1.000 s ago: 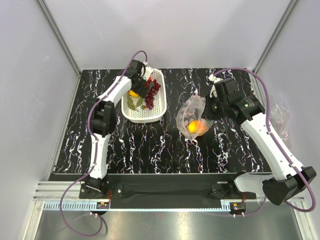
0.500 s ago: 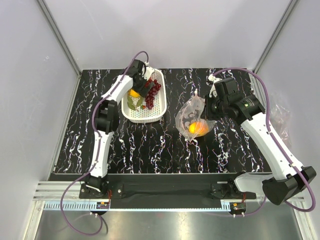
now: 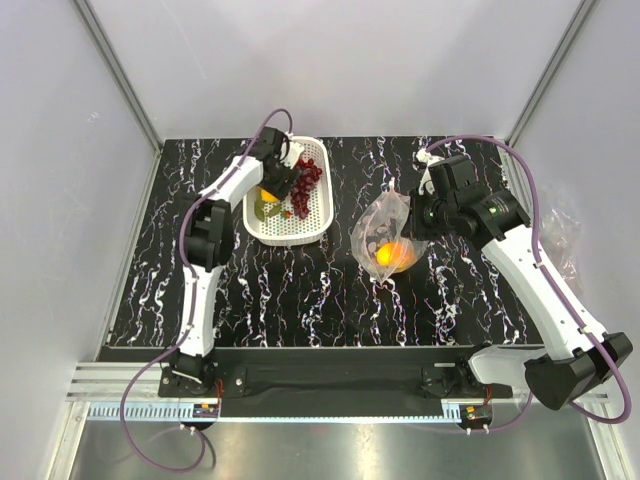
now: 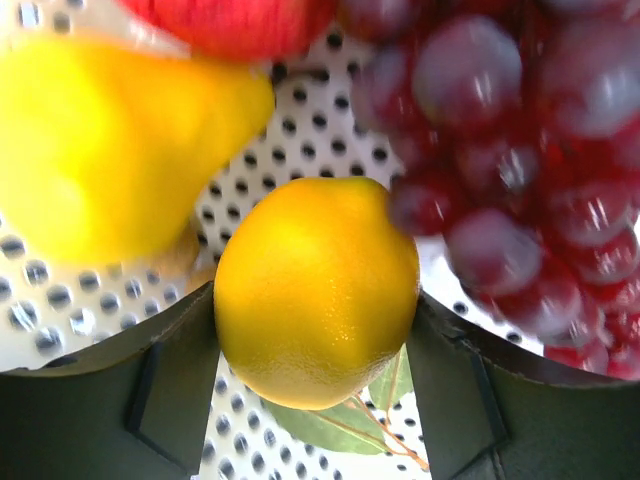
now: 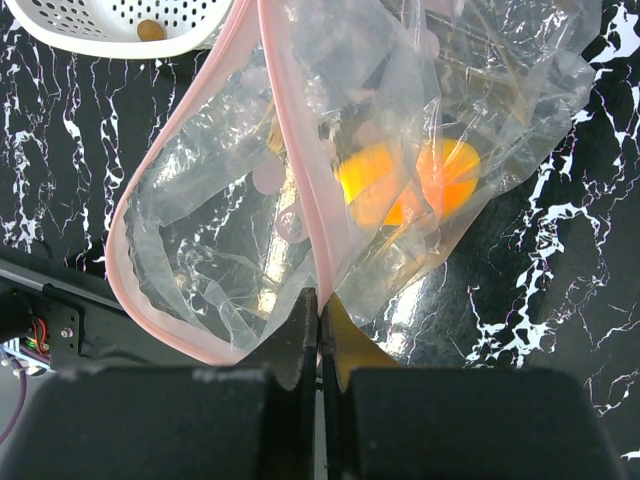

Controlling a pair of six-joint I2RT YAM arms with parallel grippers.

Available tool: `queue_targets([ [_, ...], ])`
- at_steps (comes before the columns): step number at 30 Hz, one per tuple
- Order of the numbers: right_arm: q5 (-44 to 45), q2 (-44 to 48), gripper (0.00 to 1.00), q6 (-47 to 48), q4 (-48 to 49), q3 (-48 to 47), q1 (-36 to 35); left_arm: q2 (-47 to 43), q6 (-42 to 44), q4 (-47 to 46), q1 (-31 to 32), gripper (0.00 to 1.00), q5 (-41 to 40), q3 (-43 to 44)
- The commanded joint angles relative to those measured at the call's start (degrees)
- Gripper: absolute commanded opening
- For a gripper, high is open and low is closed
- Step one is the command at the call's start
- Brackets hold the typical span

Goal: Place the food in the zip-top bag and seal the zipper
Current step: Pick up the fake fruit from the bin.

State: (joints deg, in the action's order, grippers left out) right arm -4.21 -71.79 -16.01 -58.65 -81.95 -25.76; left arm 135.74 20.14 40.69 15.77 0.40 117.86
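Note:
My left gripper (image 3: 272, 178) is down in the white basket (image 3: 312, 222), and in the left wrist view (image 4: 315, 296) its fingers (image 4: 170, 385) press both sides of a yellow-orange lemon (image 4: 317, 285). Beside it lie a yellow fruit (image 4: 100, 150), a red apple (image 4: 240, 18), dark purple grapes (image 4: 520, 200) and a green leaf (image 4: 335, 420). My right gripper (image 3: 416, 222) (image 5: 320, 300) is shut on the pink zipper (image 5: 300, 180) of the clear zip-top bag (image 3: 383, 232) (image 5: 200, 230) and holds it up with its mouth open. Whole yellow-orange fruit lies inside the bag.
The basket's rim shows in the right wrist view (image 5: 110, 30) just beyond the bag. More crinkly clear plastic (image 3: 560, 238) lies against the right wall. Grey walls close off the black marbled table (image 3: 300, 300) at the back and both sides.
My left gripper has moved down a little inside the basket. The right arm and the bag have stayed put.

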Motion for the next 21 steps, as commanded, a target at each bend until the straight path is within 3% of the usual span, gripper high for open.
queue_targets([
  [1, -1.1, 1.2, 0.00, 0.7, 0.7, -0.6, -0.1, -6.7, -3.0, -5.0, -0.1, 0.43, -4.2, -3.8],
  [6, -0.5, 0.6, 0.00, 0.2, 1.2, -0.4, -0.2, -14.6, -7.1, -6.0, -0.1, 0.38, -3.6, -9.6],
  [13, 0.4, -1.2, 0.00, -0.6, 1.4, -0.9, -0.2, -27.2, -9.5, -8.4, 0.1, 0.40, -7.5, -16.9],
  [21, 2.0, -4.8, 0.00, -1.5, 4.8, -0.7, -0.1, -47.9, -13.7, -19.4, 5.7, 0.41, -0.7, -34.9],
])
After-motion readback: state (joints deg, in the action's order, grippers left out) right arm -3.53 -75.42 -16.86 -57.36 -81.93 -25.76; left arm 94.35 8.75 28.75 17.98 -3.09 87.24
